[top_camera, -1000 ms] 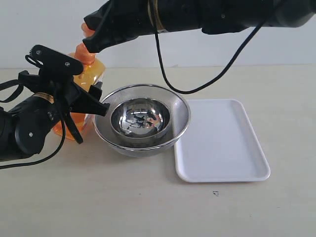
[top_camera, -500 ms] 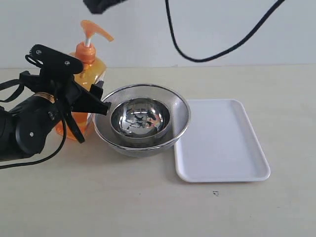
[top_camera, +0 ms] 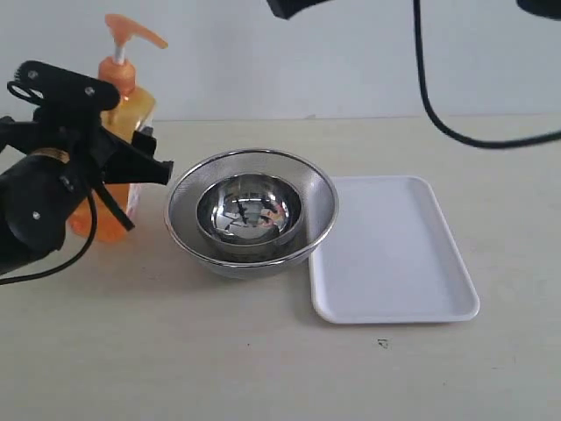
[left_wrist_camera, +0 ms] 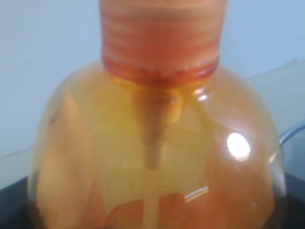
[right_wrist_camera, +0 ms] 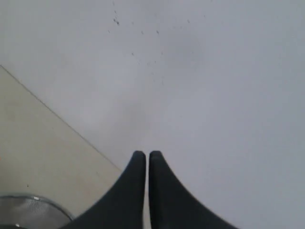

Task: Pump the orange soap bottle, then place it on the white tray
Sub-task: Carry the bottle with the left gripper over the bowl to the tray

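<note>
the orange soap bottle [top_camera: 131, 110] stood upright at the left of the exterior view, its pump head [top_camera: 131, 33] raised on a white stem, just beside the nested steel bowls [top_camera: 252, 210]. the left claw [top_camera: 149, 153] gripped it around the body, one dark finger on each side, and the bottle filled the left wrist view [left_wrist_camera: 152, 143]. whether its base touched the tabletop [top_camera: 263, 368] could not be told. the left arm [top_camera: 39, 206] reached in low from the left edge, its wrist level with the bottle's label. the bowls sat between the bottle and the white tray [top_camera: 394, 250], which lay flat on the tabletop, well apart from the bottle and touching or just beside the outer bowl's rim. the right arm [top_camera: 298, 7] hung high at the top edge, a black cable [top_camera: 429, 88] looping below it. the right claw [right_wrist_camera: 147, 155] was pressed together, holding nothing, pointed towards the pale wall.
</note>
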{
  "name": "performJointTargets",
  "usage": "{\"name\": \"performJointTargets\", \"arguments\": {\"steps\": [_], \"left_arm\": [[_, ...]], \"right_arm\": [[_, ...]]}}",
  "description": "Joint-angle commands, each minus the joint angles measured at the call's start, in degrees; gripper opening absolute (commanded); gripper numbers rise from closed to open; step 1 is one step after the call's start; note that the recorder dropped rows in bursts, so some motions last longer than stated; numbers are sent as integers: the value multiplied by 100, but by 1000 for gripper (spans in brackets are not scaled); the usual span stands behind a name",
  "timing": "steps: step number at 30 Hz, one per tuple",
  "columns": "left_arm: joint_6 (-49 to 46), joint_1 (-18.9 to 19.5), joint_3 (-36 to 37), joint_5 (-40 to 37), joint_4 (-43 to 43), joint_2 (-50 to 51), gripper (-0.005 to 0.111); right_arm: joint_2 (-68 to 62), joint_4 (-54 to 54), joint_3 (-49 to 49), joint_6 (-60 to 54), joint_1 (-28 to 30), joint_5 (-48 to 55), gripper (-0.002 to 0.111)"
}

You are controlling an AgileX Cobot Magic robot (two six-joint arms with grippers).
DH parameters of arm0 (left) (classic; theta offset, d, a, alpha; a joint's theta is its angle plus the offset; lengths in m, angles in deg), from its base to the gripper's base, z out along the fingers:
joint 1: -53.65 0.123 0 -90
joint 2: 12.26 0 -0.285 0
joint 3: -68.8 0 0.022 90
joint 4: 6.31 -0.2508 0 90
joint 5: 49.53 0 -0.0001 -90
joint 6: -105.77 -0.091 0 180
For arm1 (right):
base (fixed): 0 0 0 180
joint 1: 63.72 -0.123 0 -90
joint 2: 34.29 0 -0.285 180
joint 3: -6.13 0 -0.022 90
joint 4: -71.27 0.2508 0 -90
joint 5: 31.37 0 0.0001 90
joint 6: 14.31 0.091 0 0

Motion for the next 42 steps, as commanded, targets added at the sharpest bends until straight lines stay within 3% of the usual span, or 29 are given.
{"name": "performJointTargets", "arguments": {"steps": [1,6,10,16,20,23,30,34,42], "left_arm": [[-499,-12,-53,355,135,-824,5],[-563,-24,-53,-347,-258,-1846,5],[441,-24,-189,-1313,-1309,-2440,5],[2017,-24,-901,-2732,-2827,-2528,5],[2957,-254,-1275,-2792,-3761,-2358,5],[3412,-648,-1566,-2792,-4324,-2095,5],[3571,-1358,-2327,-2682,-4354,-1062,5],[3571,-1666,-2800,-2570,-4382,-408,5],[3849,-1897,-3565,-2111,-4406,897,5]], "right_arm": [[573,578,771,4,-9,888,0],[1182,1220,1536,4,-9,1847,0],[1632,1648,1997,-7,-9,2129,0],[2260,2098,2579,-30,-9,2142,0],[2631,2427,2884,-187,-9,2173,0],[2901,2769,3027,-311,-9,2485,0],[3502,3501,3368,-554,-9,3499,0],[3832,3622,3545,-621,-9,3523,0],[4135,4148,3745,-1079,-9,3560,0]]}}
